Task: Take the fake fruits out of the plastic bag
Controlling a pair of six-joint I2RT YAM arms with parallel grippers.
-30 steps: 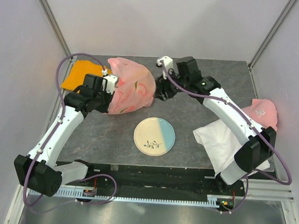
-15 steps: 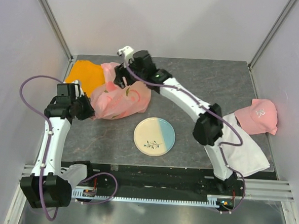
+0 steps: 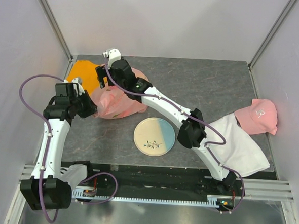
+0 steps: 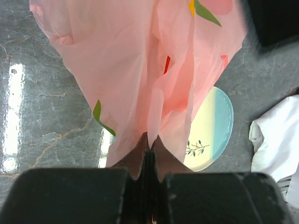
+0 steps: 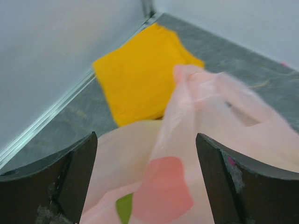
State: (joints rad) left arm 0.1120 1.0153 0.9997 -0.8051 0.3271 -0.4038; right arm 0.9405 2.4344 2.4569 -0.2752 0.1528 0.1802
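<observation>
My left jaws are pressed together on a pinched fold of the large, thin, translucent pink plastic bag [image 4: 140, 70], which is printed with peach shapes and green leaves. The bag lies crumpled at the left rear of the grey stone-patterned table [image 3: 207, 85], just beside the folded orange cloth [image 3: 83, 72]. My right jaws stand wide apart above the bag's far side and grip nothing; a handle loop shows between them. The round cream-and-blue plate [image 3: 154, 136] sits near the bag, toward the front. I cannot make out the fruits through the film.
</observation>
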